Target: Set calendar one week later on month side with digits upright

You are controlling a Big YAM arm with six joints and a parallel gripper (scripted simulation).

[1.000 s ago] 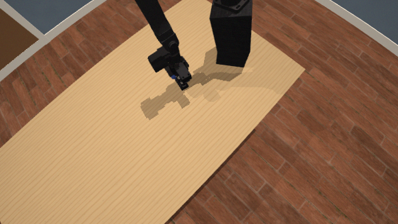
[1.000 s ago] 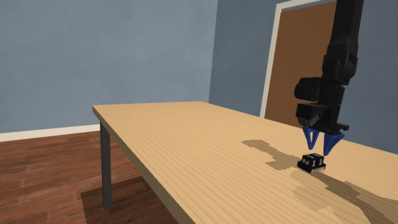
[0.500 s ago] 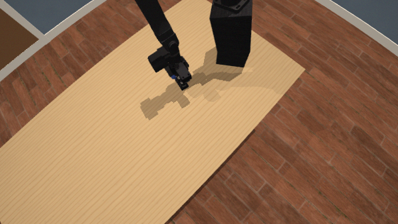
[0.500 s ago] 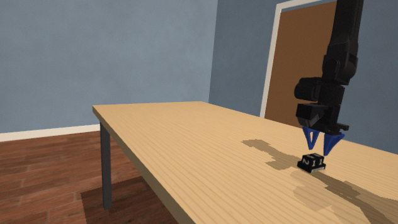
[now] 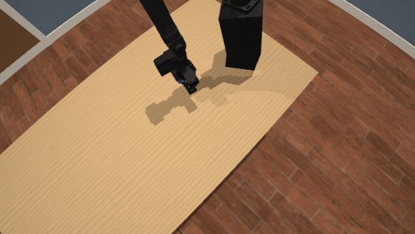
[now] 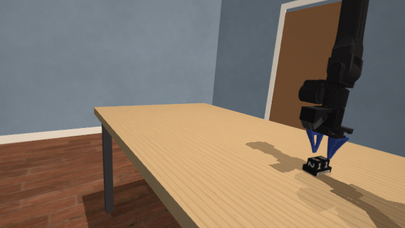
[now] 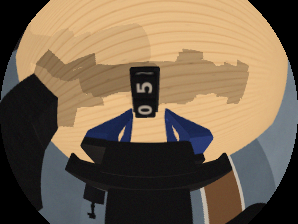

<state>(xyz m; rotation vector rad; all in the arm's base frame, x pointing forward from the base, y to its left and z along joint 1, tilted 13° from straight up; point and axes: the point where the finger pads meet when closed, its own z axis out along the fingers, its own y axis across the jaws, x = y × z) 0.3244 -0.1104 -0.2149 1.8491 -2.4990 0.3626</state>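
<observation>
hovering claw [image 6: 323, 153] half open, empty, above calendar cubes [image 6: 317, 164]

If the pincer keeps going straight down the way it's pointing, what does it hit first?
Most likely the calendar cubes in their tray: the open pincer hangs right above them, fingers pointing down, still apart from them. Which cube first is unclear.

The calendar [image 6: 317, 166] stands on the table [image 6: 192, 144], below the fingers [image 6: 315, 142].
</observation>
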